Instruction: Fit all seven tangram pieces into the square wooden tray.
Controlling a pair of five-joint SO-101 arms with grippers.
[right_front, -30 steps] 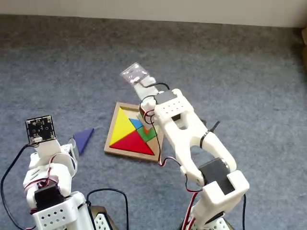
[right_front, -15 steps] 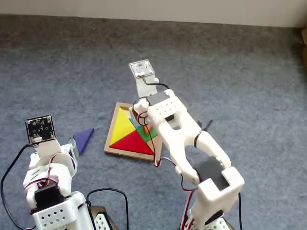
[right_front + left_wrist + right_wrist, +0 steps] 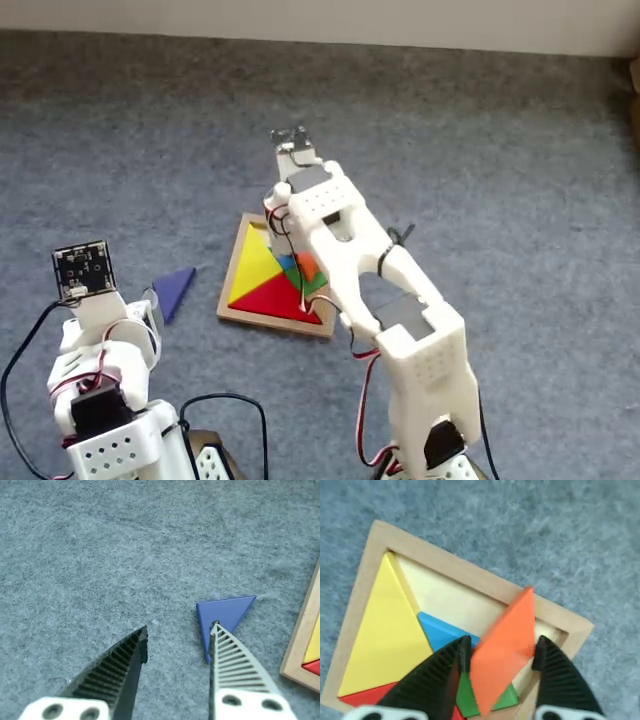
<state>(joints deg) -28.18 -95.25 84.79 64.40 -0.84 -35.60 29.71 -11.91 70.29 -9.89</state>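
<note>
Right arm has dipped lower and shifted slightly over the tray since a second ago; left arm has not moved. Right fingers (image 3: 437, 675) are closing on the orange piece (image 3: 507, 630), a flat slanted four-sided slab resting tilted on the tray (image 3: 470, 575), over the bare wood strip along one rim. Around it in the tray: a large yellow triangle (image 3: 385, 630), a light blue piece (image 3: 442, 630), a green piece (image 3: 465, 702) and a red piece (image 3: 365, 696), all flat, smooth, matte-painted and butted edge to edge. Tray is pale raw wood, a square with a raised rim. Left fingers (image 3: 117, 670) are spread wide, ridged on their inner faces, one dark and one white, the white tip over a corner of the dark blue triangle (image 3: 222, 612), which lies flat on the grey carpeted surface (image 3: 100, 555) just beside the tray, outside it. Surface is short, fuzzy pile. Progress judged: four pieces seated, orange loose in the tray and not yet seated, dark blue still out; the seventh cannot be made out, possibly hidden under the arm.
</note>
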